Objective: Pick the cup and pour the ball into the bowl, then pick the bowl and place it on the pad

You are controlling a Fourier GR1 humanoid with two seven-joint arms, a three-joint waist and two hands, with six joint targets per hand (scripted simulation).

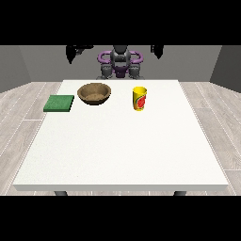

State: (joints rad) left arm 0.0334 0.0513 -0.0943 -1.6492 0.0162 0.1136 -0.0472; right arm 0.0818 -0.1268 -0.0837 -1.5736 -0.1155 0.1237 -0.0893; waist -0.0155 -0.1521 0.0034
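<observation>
Grey walls and pale plank flooring surround a broad white counter [117,150]. Both hands hang raised above it, touching nothing: the hand at the view's left [75,51] and the hand at the view's right [156,50] are partly cut off, so their fingers cannot be judged. A round brown wooden bowl [94,93] sits between a flat green square pad [59,103] and an upright yellow cup [139,98]; the cup's contents are hidden.

The robot [120,63] behind the table [122,150] has a dark grey, rounded head and torso with purple curved bands at its shoulders and a purple patch low on the chest. Two grey rounded housings flank its waist just above the table's far edge. Both hands, at the view's left [75,51] and right [156,50], are black.
</observation>
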